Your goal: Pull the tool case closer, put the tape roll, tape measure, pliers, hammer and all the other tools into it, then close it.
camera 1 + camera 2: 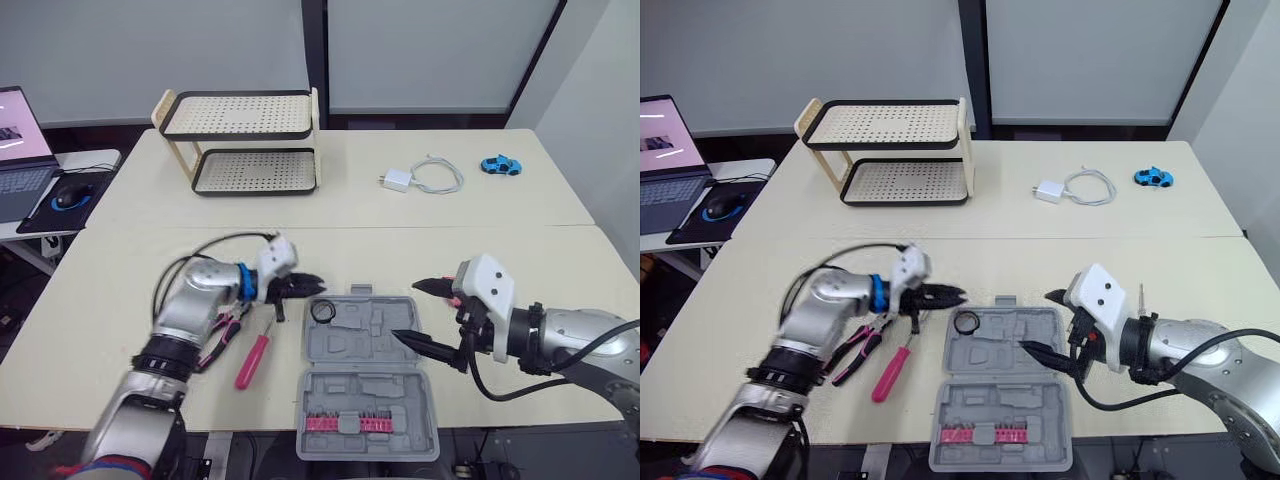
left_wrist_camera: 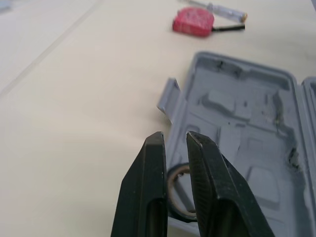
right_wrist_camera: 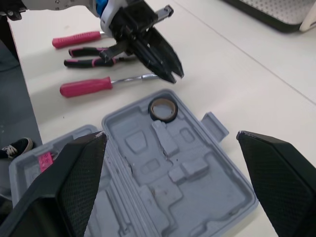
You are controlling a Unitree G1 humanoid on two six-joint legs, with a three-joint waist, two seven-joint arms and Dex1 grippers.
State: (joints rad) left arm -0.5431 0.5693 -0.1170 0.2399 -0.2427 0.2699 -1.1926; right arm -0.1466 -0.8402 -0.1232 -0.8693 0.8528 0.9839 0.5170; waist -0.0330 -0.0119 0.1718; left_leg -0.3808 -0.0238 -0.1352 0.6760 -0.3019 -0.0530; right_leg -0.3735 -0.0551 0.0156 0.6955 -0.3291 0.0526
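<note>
The grey tool case [image 1: 366,352] lies open at the table's front edge, with a pink bit rack [image 1: 347,423] in its near half. A black tape roll [image 1: 321,311] lies in the far-left corner of the case. My left gripper [image 1: 314,285] hovers just above that corner, shut and empty; its wrist view shows the tape roll [image 2: 178,172] below the fingertips. My right gripper [image 1: 405,311] stands wide open over the case's right side. The pliers [image 1: 226,334] and a pink-handled screwdriver [image 1: 254,359] lie left of the case. A pink tape measure [image 2: 193,20] and a small screwdriver [image 2: 223,11] lie right of it.
A two-tier perforated rack [image 1: 240,140] stands at the back left. A white charger with cable [image 1: 420,178] and a blue toy car [image 1: 500,165] lie at the back right. A laptop [image 1: 20,150] and mouse [image 1: 70,197] sit on a side desk to the left.
</note>
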